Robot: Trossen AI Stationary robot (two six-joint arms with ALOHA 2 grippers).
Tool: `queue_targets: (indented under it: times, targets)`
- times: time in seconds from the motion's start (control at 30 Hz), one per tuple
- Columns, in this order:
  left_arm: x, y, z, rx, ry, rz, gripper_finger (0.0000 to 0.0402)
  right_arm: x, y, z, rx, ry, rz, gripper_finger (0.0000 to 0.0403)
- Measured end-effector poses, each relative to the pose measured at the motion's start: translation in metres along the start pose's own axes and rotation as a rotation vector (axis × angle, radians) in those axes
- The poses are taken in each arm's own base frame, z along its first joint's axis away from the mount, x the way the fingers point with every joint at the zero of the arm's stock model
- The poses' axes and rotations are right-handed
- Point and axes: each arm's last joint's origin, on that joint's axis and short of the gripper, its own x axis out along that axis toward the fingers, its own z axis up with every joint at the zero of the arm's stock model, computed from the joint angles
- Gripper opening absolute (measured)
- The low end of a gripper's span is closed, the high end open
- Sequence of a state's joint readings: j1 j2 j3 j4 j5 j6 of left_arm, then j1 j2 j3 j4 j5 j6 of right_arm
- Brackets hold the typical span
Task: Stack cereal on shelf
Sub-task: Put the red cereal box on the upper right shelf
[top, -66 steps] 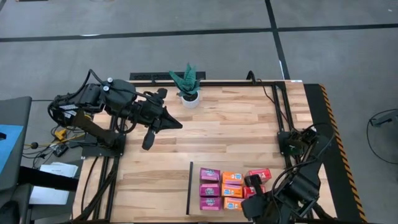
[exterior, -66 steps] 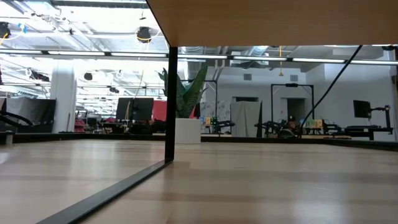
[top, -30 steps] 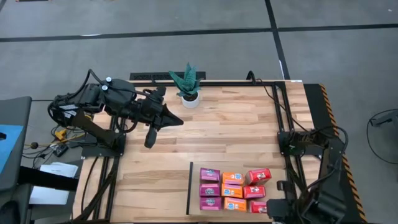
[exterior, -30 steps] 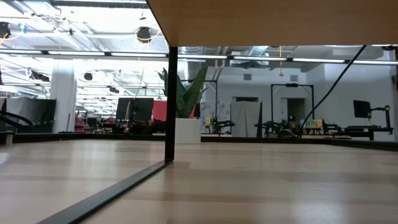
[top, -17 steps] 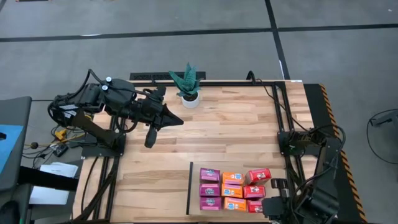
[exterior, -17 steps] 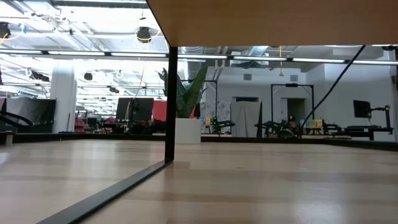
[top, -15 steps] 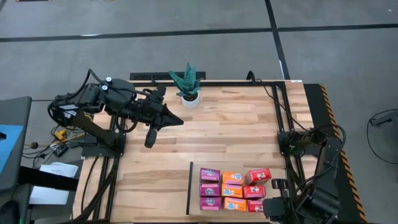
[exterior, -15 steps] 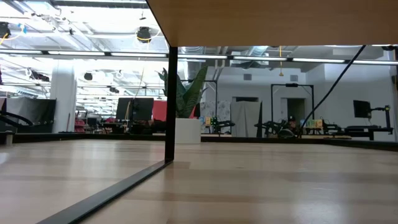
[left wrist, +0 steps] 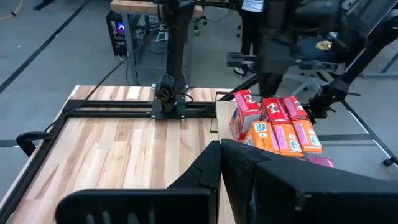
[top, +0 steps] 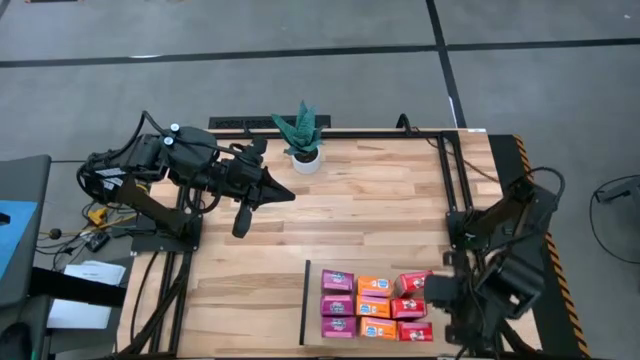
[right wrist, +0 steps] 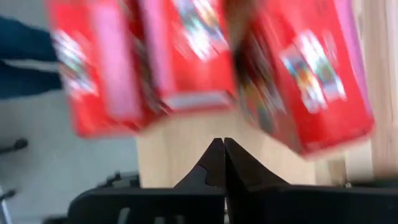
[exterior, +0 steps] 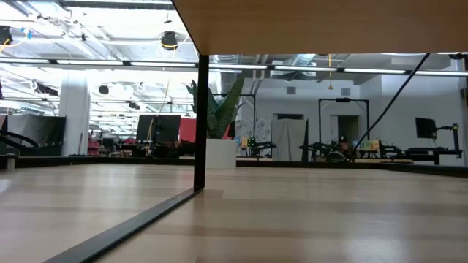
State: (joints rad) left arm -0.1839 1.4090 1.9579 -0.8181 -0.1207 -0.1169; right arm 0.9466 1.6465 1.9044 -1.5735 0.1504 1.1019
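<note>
Wooden tabletop: right tool, fingers pressed together, beside red cereal; left tool likewise empty.

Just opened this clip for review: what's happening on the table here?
Nine cereal boxes, purple, orange and red, sit in a three-by-three block on the shelf at the table's near right. The right pincer is shut and empty, right beside the red boxes. The left pincer is shut too, parked over the table's left side, near the potted plant.
</note>
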Motion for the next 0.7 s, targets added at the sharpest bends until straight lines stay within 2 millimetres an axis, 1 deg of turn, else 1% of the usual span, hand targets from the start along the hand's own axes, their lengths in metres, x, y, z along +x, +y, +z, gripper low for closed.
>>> queue_targets:
  times: [0.07, 0.13, 0.2, 0.27, 0.37, 0.47, 0.57, 0.7]
  targets:
    - [0.000, 0.000, 0.000, 0.000, 0.000, 0.000, 0.0000, 0.002, -0.013, -0.004, 0.014, 0.047, -0.001, 0.0006]
    - [0.000, 0.000, 0.000, 0.000, 0.000, 0.000, 0.0000, -0.003, -0.023, -0.008, 0.042, 0.094, 0.028, 0.0006]
    - [0.000, 0.000, 0.000, 0.000, 0.000, 0.000, 0.0000, -0.009, -0.029, -0.013, 0.058, 0.121, 0.063, 0.0011]
    - [0.000, 0.000, 0.000, 0.000, 0.000, 0.000, 0.0000, -0.014, -0.035, -0.020, 0.075, 0.103, 0.066, 0.0014]
    - [0.000, 0.000, 0.000, 0.015, 0.000, 0.000, 0.0000, -0.016, -0.049, -0.025, 0.104, 0.015, 0.024, 0.0008]
    - [0.000, 0.000, 0.000, 0.027, 0.000, 0.000, 0.0000, -0.006, -0.060, -0.024, 0.127, 0.002, -0.034, 0.0005]
    - [0.000, 0.000, 0.000, 0.027, 0.000, 0.000, 0.0000, 0.009, -0.065, -0.022, 0.147, 0.023, -0.088, 0.0015]
    - [0.000, 0.001, 0.000, 0.027, -0.002, 0.023, 0.0000, 0.021, -0.063, -0.019, 0.096, 0.074, -0.118, 0.0023]
